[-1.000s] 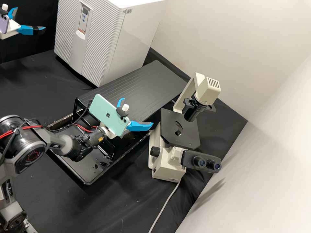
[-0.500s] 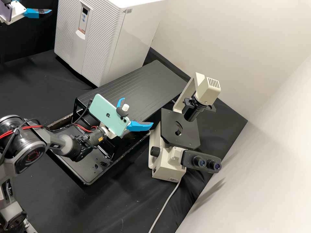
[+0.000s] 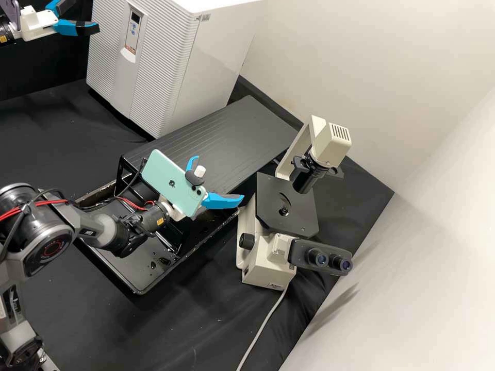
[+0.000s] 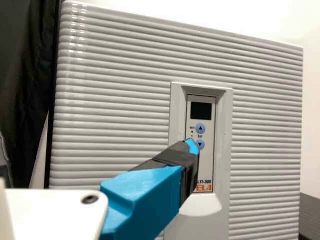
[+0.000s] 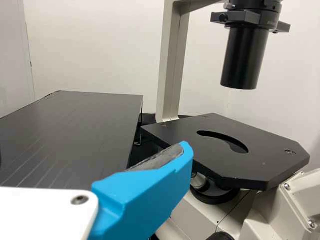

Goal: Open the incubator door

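High view: the incubator (image 3: 216,56) stands on the black bench (image 3: 56,123) in the upper left of the frame, its ribbed door (image 3: 160,77) closed, flush against the body. The left hand (image 3: 88,15) hangs in the air at the upper left corner, beside the incubator's upper front, its two blue fingers apart. A purple phone (image 3: 12,9) sits on that arm, cut off by the frame's edge.

In the left wrist view, one finger crosses the control panel (image 4: 207,160); its tip overlaps the lower of two round blue buttons (image 4: 200,128). I cannot tell whether it touches. Just under the panel is a pale rounded lip (image 4: 200,206).

The right hand (image 3: 219,178) is at the centre of the high view, fingers apart, just left of the microscope stage (image 3: 276,206) as the frame shows it. A mint phone (image 3: 170,180) is mounted tilted on its arm, which comes in from the left edge. In the right wrist view, one finger lies across the line of sight to the stage.

Behind the right hand, a black ribbed platform (image 3: 242,123) slants between the incubator and the microscope (image 3: 268,268). A black tray (image 3: 129,281) with dark glossy spots lies below the right arm's wrist. A grey cable (image 3: 260,330) runs from the microscope's base to the bottom edge.
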{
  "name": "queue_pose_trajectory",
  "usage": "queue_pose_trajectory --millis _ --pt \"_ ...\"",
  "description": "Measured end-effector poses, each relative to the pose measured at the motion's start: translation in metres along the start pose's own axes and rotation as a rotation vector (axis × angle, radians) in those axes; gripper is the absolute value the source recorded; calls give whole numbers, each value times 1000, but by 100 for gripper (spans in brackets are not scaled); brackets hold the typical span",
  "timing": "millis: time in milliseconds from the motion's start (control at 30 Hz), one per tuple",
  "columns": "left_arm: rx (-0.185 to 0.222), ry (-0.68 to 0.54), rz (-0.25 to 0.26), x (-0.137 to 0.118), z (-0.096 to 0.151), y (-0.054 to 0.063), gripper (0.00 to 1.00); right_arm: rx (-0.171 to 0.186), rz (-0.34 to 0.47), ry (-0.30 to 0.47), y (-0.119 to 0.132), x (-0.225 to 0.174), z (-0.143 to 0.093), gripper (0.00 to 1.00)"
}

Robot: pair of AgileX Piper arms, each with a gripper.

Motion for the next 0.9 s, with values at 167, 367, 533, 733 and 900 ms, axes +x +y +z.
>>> queue_pose_trajectory --millis 167,367,533,733,900 --pt "8 -10 18 11 -5 4 100 0 0 0 0 0 0 100" --pt "38 -10 9 23 -13 5 100 0 0 0 0 0 0 100" --pt "74 -29 -26 30 -15 6 100 0 0 0 0 0 0 100" --pt "76 -21 -97 40 -23 0 100 0 0 0 0 0 0 100" --pt "62 1 -163 41 -30 -12 100 0 0 0 0 0 0 100"
